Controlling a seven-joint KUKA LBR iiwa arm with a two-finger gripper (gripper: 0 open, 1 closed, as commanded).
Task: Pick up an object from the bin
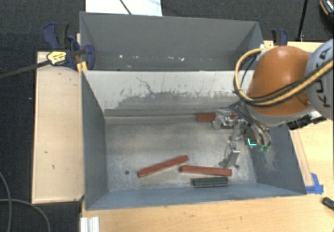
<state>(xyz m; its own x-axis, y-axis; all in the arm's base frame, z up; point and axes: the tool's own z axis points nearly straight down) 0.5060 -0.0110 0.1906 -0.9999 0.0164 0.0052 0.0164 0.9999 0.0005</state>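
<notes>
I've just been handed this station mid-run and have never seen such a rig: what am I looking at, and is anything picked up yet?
One camera looks down into a grey metal bin from above, slightly to one side. The orange-capped machine coming in from the picture's right is the robot arm. Its jaws are at the metal end below the cap, low over the bin floor on the right.

On the floor lie a tilted red-brown stick, a second red-brown stick whose right end is beside the jaws, a dark green stick by the front wall and a small red piece by the back wall. All four lie in the bin, so nothing looks lifted yet. Whether the arm touches the second stick I cannot tell.
</notes>
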